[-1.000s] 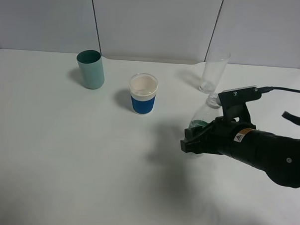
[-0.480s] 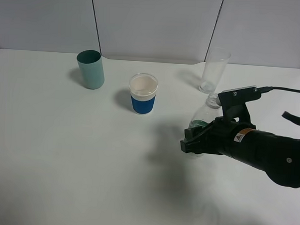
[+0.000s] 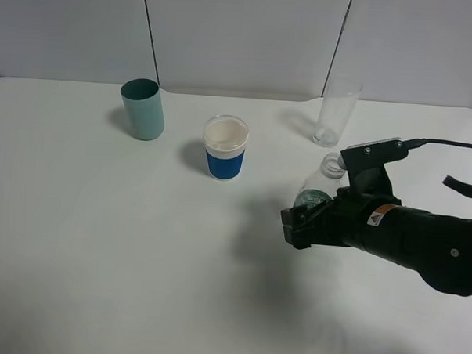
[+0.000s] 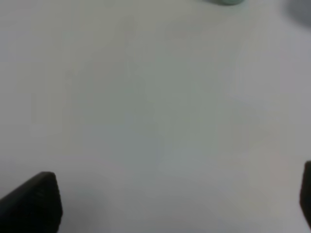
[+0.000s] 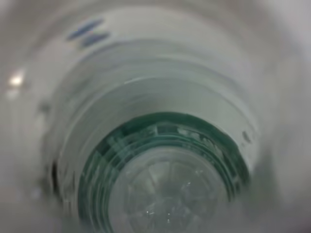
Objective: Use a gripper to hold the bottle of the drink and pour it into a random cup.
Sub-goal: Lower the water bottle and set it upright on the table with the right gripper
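On the near right of the counter (image 3: 99, 257), the black arm is reaching in from the right edge, and its right pincer (image 3: 306, 223) is sitting around the green-banded body of the bottle of the drink (image 3: 318, 188). Whether the fingers are pressing on it or standing just off it, I cannot tell. The bottle is standing upright, its open neck pointing up. The right wrist view is filling up with the bottle's clear ribbed base (image 5: 165, 194) and green band, seen very close and blurred. The left pincer (image 4: 165, 204) is showing only two dark fingertips at the edges of its own view, standing wide apart over bare counter.

Farther back, a white cup with a blue sleeve (image 3: 225, 147) is standing upright near the middle. Beyond it to the left is standing a teal cup (image 3: 142, 109), and at the back right a tall clear glass (image 3: 337, 111), just beyond the bottle's neck.
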You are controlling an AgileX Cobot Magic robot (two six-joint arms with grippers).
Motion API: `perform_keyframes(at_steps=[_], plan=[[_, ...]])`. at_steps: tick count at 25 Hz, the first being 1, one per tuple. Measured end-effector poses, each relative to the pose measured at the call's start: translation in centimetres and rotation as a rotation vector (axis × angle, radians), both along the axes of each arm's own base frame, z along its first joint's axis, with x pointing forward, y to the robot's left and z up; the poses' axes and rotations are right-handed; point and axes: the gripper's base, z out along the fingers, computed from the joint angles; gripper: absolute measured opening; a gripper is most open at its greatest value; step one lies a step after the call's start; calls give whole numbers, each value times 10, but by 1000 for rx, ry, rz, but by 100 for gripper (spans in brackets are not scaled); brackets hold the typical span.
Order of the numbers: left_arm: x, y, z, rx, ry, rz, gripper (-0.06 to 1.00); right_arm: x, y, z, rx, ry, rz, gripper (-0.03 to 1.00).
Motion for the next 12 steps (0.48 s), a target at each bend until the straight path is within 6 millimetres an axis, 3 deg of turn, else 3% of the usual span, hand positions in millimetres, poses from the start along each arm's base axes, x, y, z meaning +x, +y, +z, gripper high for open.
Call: perform_keyframes(at_steps=[12], plan=[[0, 0, 0, 0, 0, 0, 99, -2, 4, -1, -13, 4, 76, 84]])
